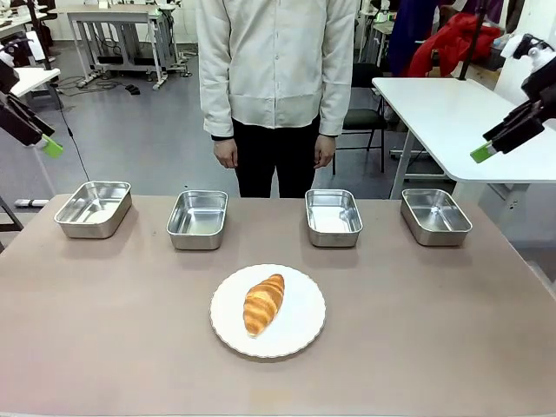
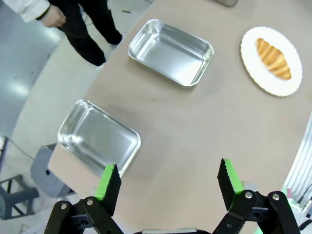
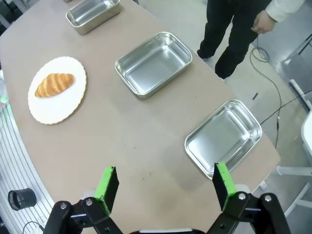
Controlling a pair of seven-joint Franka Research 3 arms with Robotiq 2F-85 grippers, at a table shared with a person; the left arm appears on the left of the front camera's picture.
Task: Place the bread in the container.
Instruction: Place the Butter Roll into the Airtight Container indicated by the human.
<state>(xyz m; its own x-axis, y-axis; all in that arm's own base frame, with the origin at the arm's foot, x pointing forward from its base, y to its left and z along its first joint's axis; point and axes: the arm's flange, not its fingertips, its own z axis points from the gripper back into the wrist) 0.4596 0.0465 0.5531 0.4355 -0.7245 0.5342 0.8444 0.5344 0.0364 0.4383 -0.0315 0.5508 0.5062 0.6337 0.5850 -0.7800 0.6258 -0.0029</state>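
Note:
The bread (image 1: 263, 303), a golden-brown croissant, lies on a round white plate (image 1: 300, 306) at the table's near middle. Several identical steel pans stand in a row behind it: far left (image 1: 93, 208), inner left (image 1: 197, 219), inner right (image 1: 334, 217), far right (image 1: 435, 215); all look empty, and I cannot tell which is the container. My left gripper (image 1: 49, 144) hangs high off the left edge, open (image 2: 168, 170), above the two left pans (image 2: 97, 138) (image 2: 170, 52). My right gripper (image 1: 481, 153) is raised at the right, open (image 3: 165, 171), above the right pans (image 3: 224, 136) (image 3: 153, 64). Bread (image 2: 274, 58) (image 3: 54, 84) lies far from both.
A person in a pale shirt (image 1: 278, 61) stands at the far edge behind the middle pans, hands (image 1: 227, 155) hanging at the sides. A white table (image 1: 452, 113) stands at the back right. Bare tabletop (image 1: 113, 321) surrounds the plate.

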